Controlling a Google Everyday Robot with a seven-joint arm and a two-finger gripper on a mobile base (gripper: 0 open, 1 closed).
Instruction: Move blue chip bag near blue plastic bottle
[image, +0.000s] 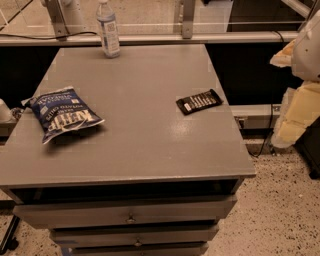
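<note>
Dim, warm indoor light is falling on the table (140, 150) from above and behind.

I am seeing a pale sheen spreading over the middle of the tabletop, strongest toward its right half. The bag (62, 114) is throwing a soft dark shadow toward me, and the bottle (108, 30) is catching a small highlight. The gap under the tabletop and the panels behind it are sinking into black. The gripper (297, 112), hanging at the right edge beside the table, is glowing pale yellow, and the floor (280, 210) below is showing lit speckles.
</note>
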